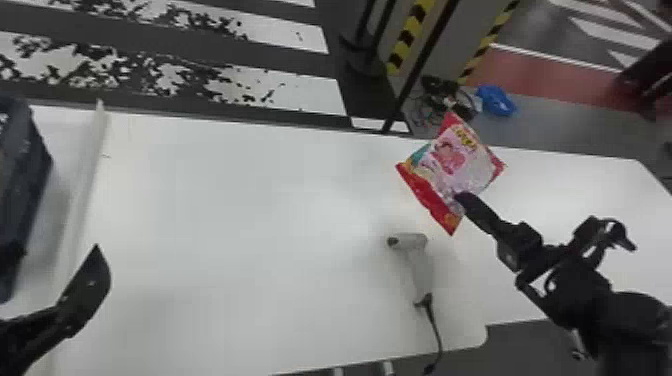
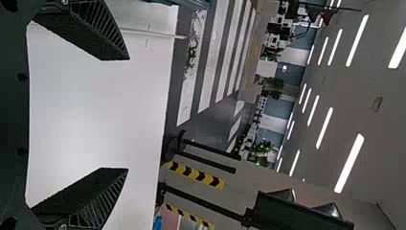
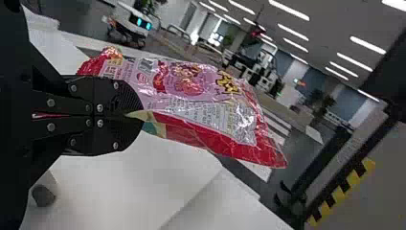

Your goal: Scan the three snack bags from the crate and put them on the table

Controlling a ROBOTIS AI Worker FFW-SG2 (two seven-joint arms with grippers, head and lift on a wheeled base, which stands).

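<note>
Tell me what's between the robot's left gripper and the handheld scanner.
Bare white table lies between the left gripper and the scanner, in the head view.

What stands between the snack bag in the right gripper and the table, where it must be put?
Nothing visible stands between the snack bag and the table. The scanner is on the table, on the near side of the bag.

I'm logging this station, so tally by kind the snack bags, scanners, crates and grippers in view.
Red and pink snack bag: 1
Grey handheld scanner: 1
Dark crate: 1
Black left gripper and right gripper: 2
Total: 5
</note>
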